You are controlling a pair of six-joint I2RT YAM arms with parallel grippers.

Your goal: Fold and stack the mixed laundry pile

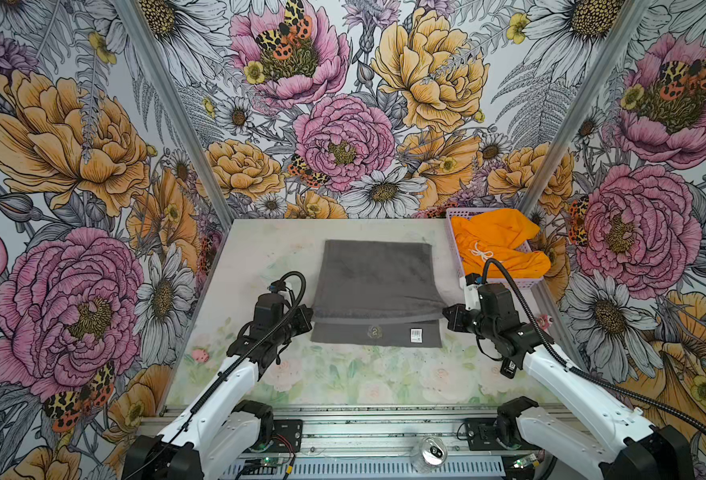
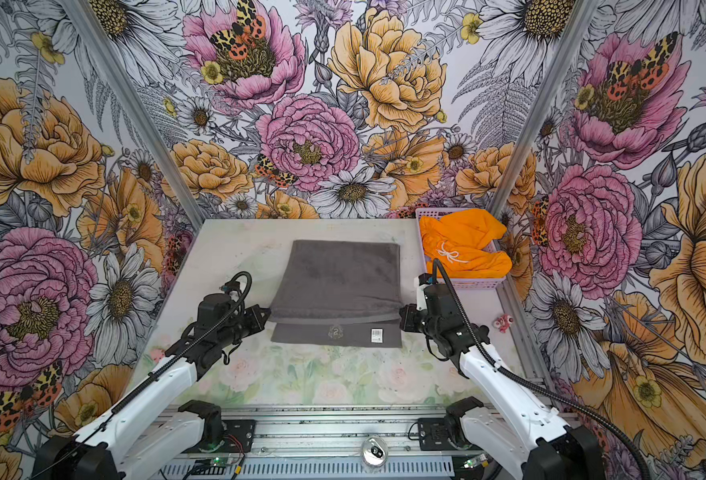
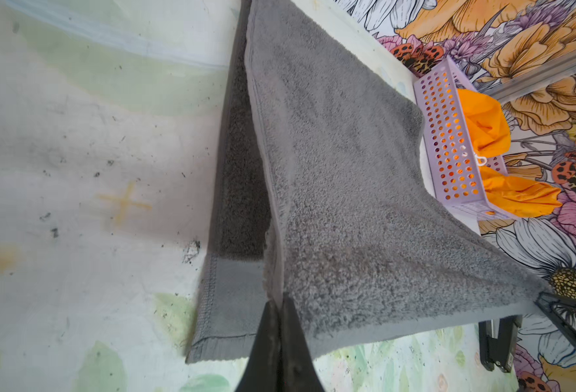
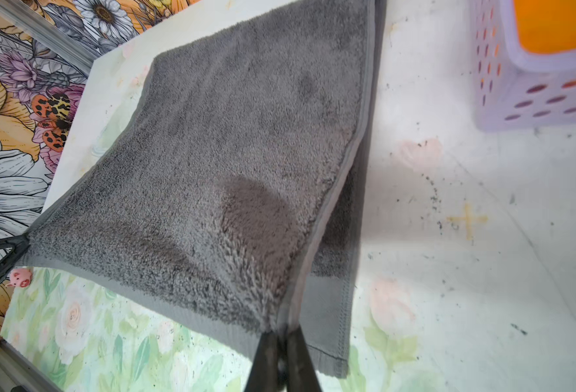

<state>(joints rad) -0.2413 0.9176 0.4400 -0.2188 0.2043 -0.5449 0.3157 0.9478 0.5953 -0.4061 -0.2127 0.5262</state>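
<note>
The dark grey terry towel (image 1: 378,282) lies in the middle of the counter (image 1: 260,257). Its plush upper layer is raised over a flat woven hem band that carries a small white tag (image 1: 416,335). The left hand (image 1: 307,318) and the right hand (image 1: 447,311) each pinch a near corner of that upper layer, jaws clamped tight. The smooth orange shorts (image 1: 497,245), white drawstring showing, sit bunched in a lavender perforated basket (image 1: 455,245) at the far right corner, just behind the right arm. A tiny pink figure (image 1: 200,355) stands near the left arm
</note>
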